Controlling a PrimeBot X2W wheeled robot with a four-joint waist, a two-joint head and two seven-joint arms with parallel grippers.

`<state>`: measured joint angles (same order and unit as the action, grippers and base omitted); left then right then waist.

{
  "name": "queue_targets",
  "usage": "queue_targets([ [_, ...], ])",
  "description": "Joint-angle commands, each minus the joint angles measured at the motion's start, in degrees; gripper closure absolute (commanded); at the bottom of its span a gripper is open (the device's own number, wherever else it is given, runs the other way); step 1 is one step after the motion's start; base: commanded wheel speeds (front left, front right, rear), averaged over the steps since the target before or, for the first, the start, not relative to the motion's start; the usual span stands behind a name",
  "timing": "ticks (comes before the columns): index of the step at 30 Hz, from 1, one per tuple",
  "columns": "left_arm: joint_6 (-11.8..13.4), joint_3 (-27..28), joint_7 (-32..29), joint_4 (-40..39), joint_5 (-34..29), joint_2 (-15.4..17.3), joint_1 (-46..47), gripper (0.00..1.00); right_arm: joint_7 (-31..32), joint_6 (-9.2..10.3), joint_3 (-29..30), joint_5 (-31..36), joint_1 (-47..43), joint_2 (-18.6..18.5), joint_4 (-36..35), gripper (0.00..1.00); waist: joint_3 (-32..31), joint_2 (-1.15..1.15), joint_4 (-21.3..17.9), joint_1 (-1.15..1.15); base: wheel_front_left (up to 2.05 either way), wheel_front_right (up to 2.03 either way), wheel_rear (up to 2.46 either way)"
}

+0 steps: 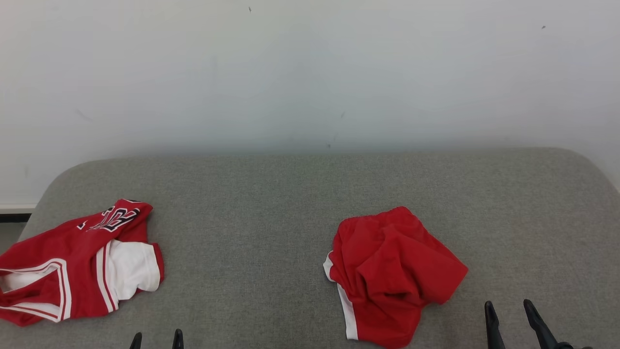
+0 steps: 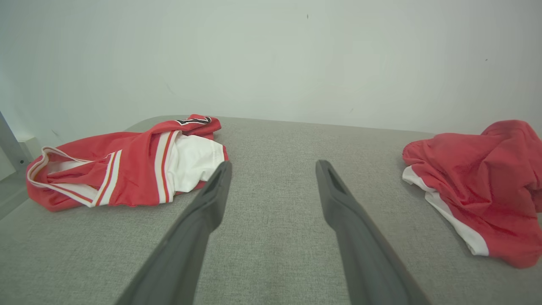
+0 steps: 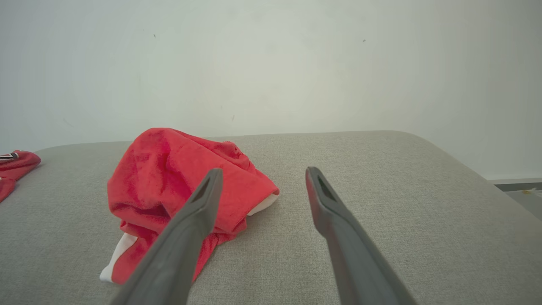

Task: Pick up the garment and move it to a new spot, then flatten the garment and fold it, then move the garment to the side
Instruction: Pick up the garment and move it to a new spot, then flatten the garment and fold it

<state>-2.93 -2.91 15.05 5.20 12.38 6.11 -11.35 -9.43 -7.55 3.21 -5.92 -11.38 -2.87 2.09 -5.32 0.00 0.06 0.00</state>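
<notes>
1. Wall (image 1: 310,72): pale and plain, across the upper half of the head view. No hazard.

2. Surface (image 1: 310,194): grey woven padding with rounded far corners, spanning the lower half. Hazard: a tool tip driven too low could snag the weave or pinch padding along with cloth.

3. Red-and-white jersey (image 1: 72,261): lower left, loosely spread, with dark lettering at its top edge. Hazard: being the same colour, it could be mistaken for the work piece.

4. Crumpled red garment (image 1: 392,271): lower centre-right, heaped, with white trim along its left edge, well apart from the jersey. Judged to be the task's item, not yet lifted. Hazard: a pinch into the heap may catch several layers, so it lifts as a knot and resists flattening. It also lies near the bottom edge and could be dragged off.

5. Right tool (image 1: 507,303): lower right, just beside the heap, jaws spread wide and empty.

6. Left tool (image 1: 157,334): bottom edge, left of centre, jaws wide and empty, on the jersey's side. Hazard: it may brush the wrong cloth.
</notes>
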Motion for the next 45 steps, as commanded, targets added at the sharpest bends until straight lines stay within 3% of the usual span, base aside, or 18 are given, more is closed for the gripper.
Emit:
queue_targets([
  [1, -0.5, 0.6, 0.2, 0.3, -0.7, -0.4, -0.7, 0.00, -0.3, 0.12, 0.0, 0.0, -0.9, 0.0, 0.2, 0.00, -0.1, 0.00, 0.0, 0.00, 0.00, 0.00, 0.00],
  [11, -2.4, 2.7, 0.2, 2.7, -1.4, -1.9, -1.0, 0.00, -0.5, 0.12, -0.3, -0.4, -0.5, 0.0, 1.3, 0.00, -0.2, 0.00, -0.4, 0.00, 0.00, 0.00, 0.00],
  [32, -3.6, 4.6, 0.2, 3.6, -2.9, -2.9, -0.3, 0.00, 0.2, 0.12, -1.0, -1.7, -0.1, 0.0, 1.0, 0.00, 0.4, 0.00, -1.7, 0.00, 0.00, 0.00, 0.00],
  [40, -4.1, 5.2, 0.2, 5.0, -2.3, -2.9, 0.2, 0.00, 0.2, 0.12, -1.7, -2.1, 0.6, 0.0, 1.0, 0.00, 0.9, 0.00, -4.0, 0.00, 0.00, 0.00, 0.00],
  [45, -4.1, 4.5, -0.7, 6.5, -0.6, -2.2, 3.5, 0.00, 0.1, 0.12, -2.7, -2.0, 1.7, 0.0, 0.8, 0.00, 1.8, 0.00, -7.5, 0.00, 0.00, 0.00, 0.00],
])
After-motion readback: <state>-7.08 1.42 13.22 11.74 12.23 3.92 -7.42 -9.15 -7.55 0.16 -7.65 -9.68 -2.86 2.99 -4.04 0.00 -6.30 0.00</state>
